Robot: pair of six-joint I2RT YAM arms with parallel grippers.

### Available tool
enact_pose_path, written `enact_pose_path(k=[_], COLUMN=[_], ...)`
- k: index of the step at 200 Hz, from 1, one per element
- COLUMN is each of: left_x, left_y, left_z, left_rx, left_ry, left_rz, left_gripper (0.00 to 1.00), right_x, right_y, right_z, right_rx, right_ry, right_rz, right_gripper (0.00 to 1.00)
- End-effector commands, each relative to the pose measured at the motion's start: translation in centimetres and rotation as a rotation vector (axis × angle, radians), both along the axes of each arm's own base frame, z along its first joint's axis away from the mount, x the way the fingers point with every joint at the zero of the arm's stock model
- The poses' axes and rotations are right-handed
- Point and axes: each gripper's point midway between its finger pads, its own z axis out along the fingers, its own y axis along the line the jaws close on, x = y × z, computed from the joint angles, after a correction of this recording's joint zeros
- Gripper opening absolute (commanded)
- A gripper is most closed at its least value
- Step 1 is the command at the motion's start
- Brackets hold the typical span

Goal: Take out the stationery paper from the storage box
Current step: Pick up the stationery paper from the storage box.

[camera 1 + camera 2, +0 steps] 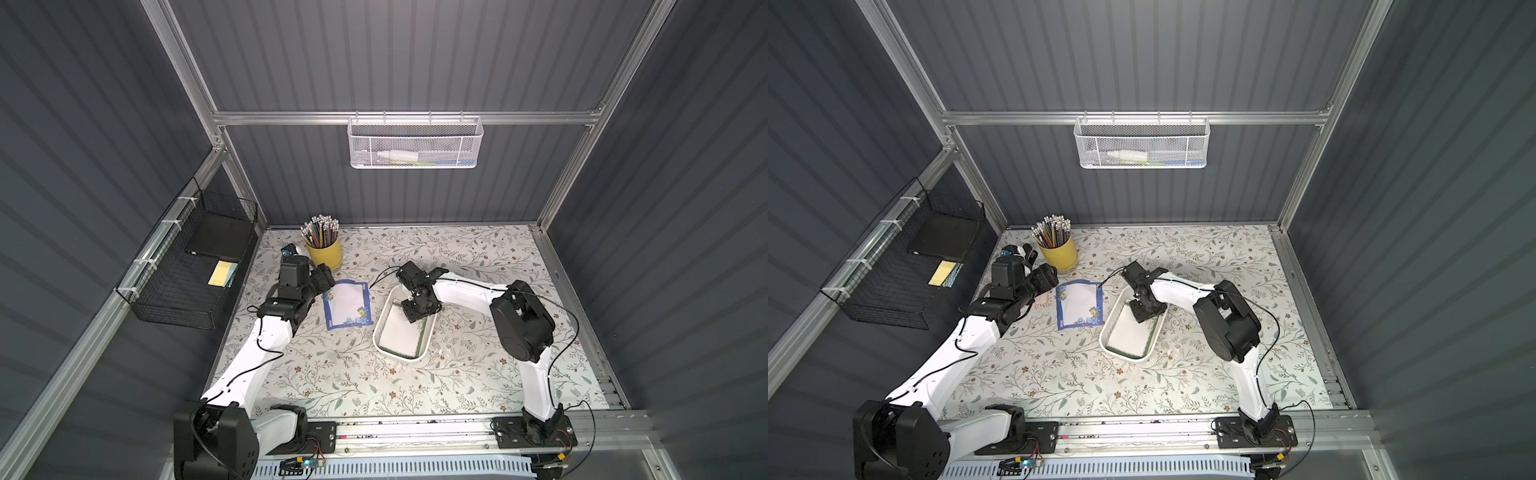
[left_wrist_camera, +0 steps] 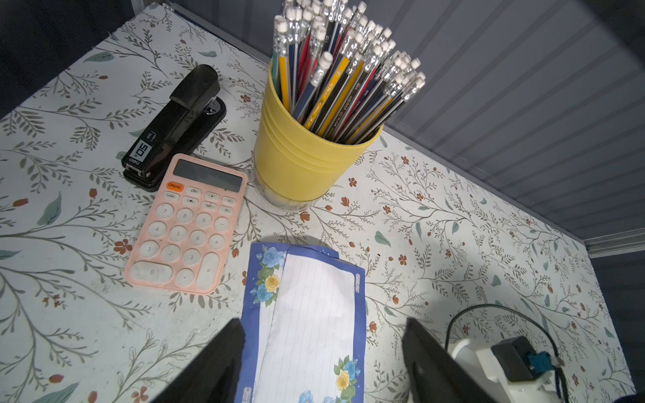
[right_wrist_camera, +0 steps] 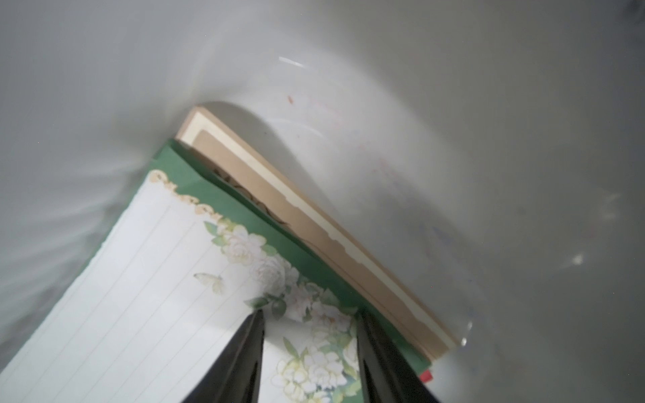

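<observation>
Your right gripper (image 3: 310,314) is down inside the storage box (image 1: 384,320).
Inside the box you see a green-bordered stationery sheet (image 3: 157,279) atop a tan sheet (image 3: 279,209), the right fingers (image 3: 237,356) part-spread on its flowered corner. Beside the box lies a blue-bordered sheet (image 1: 347,305), the left gripper (image 2: 324,322) spread wide above it.

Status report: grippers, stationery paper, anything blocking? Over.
Left gripper open over blue-bordered sheet on table. Right gripper open inside shallow white plastic tray, over green-bordered sheet; tan sheet beneath. Nothing atop it.
</observation>
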Motion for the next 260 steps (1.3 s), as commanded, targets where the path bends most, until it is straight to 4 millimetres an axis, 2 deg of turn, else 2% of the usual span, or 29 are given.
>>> enact_pose_path(k=[1, 25, 46, 57, 88, 103, 116, 129, 139, 153, 167, 189, 205, 260], left_x=[-0.3, -0.3, -0.3, -0.3, -0.5, -0.4, -0.3, -0.1, 0.0, 0.1, 0.2, 0.2, 0.2, -0.1], left_y=[0.1, 0.2, 0.2, 0.1, 0.2, 0.0, 0.0, 0.0, -0.1, -0.2, -0.4, -0.5, -0.5, -0.3], left_z=[-1.4, -1.4, -1.3, -1.5, -1.9, -1.8, -1.7, -1.8, -1.9, -2.1, -2.2, -2.5, -2.7, -3.1], left_rx=[0.009, 0.014, 0.012, 0.011, 0.011, 0.008, 0.006, 0.007, 0.005, 0.002, -0.002, -0.006, -0.006, 0.002], left_ry=[0.038, 0.044, 0.039, 0.045, 0.053, 0.05, 0.05, 0.053, 0.055, 0.058, 0.054, 0.056, 0.061, 0.077], left_rz=[-0.002, 0.0, 0.002, 0.0, 0.002, -0.003, -0.005, -0.006, -0.009, -0.013, -0.019, -0.025, -0.025, -0.017], left_gripper=[0.74, 0.74, 0.74, 0.74, 0.74, 0.74, 0.74, 0.74, 0.74, 0.74, 0.74, 0.74, 0.74, 0.74], right_x=[-4.6, -4.8, -4.7, -4.5, -3.8, -3.0, -2.1, -1.0, -0.2, 0.6, 0.9, 0.5, 0.0, -1.1], right_y=[-2.3, -2.5, -2.7, -2.7, -2.5, -2.1, -1.8, -1.7, -1.5, -1.5, -1.6, -1.8, -1.7, 0.6], right_z=[-5.6, -5.7, -5.7, -5.7, -4.8, -3.5, -1.6, 0.8, 2.6, 4.7, 5.6, 5.3, 4.6, 3.8], right_rx=[-0.101, -0.104, -0.119, -0.12, -0.121, -0.118, -0.108, -0.098, -0.08, -0.062, -0.052, -0.084, -0.096, 0.032], right_ry=[0.203, 0.204, 0.196, 0.19, 0.165, 0.135, 0.09, 0.028, -0.023, -0.086, -0.114, -0.073, -0.039, 0.033], right_rz=[0.016, 0.014, 0.018, 0.016, 0.015, 0.009, -0.001, -0.024, -0.034, -0.058, -0.059, -0.06, -0.06, -0.044], right_gripper=[0.44, 0.31, 0.13, 0.0, 0.0, 0.0, 0.0, 0.26, 0.39, 0.52, 0.6, 0.67, 0.77, 0.79])
